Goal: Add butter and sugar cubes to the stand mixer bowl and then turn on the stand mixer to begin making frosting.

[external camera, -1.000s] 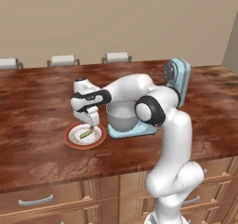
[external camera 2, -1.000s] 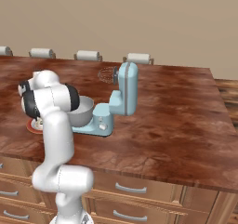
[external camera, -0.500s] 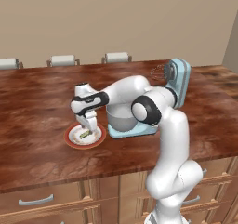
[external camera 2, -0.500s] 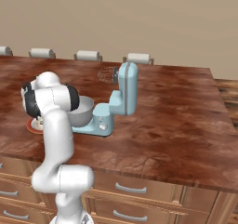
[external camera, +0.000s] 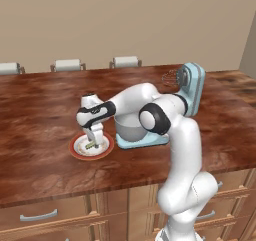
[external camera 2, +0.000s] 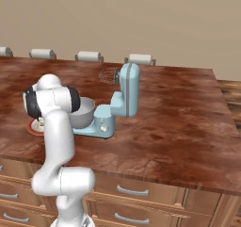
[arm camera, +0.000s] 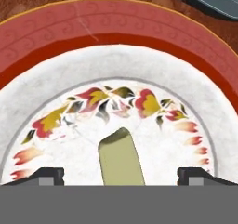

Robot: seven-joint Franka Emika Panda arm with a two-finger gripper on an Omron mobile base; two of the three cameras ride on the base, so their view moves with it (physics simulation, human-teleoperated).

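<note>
Butter [arm camera: 118, 158] lies flat on the red-rimmed plate [arm camera: 69, 37], on the bench [external camera: 40, 110] just beside the stand mixer [external camera: 187, 87]. Hand view: its long axis runs straight away from the camera. End effector [arm camera: 120, 174] spread wide, fingertips [arm camera: 49, 174] either side of the stick, apart from it, holding nothing.

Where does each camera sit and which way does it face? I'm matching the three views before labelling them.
Left base view: behind the arm's left, looking forward and down at the plate and stand mixer; arm rises lower right.
Right base view: behind its right, facing the stand mixer bowl; arm lower left.
Hand view: on the hand, looking down at the butter between open fingertips.
Both base views share mixer, bowl and plate.
</note>
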